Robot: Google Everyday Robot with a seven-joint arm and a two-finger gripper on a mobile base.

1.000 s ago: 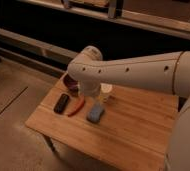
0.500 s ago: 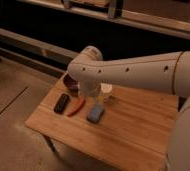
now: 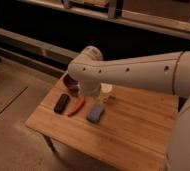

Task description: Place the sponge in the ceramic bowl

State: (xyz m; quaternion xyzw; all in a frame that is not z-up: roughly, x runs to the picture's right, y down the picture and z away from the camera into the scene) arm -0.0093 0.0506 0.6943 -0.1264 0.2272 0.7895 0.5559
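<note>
sponge (image 3: 96,113): blue-grey rounded block, on wooden worktop (image 3: 135,127)
bowl (image 3: 69,83): round maroon ceramic, 10 o'clock of sponge
claw (image 3: 90,94): released, 12 o'clock of sponge

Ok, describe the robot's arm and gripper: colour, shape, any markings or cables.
The arm is a thick, smooth, off-white tube with a row of small dark dots along its side, ending in a rounded joint. A short pale segment drops from it to the gripper, above the table's far edge between the ceramic bowl and the white cup, mostly hidden behind that segment. No cables or lettering show.
</note>
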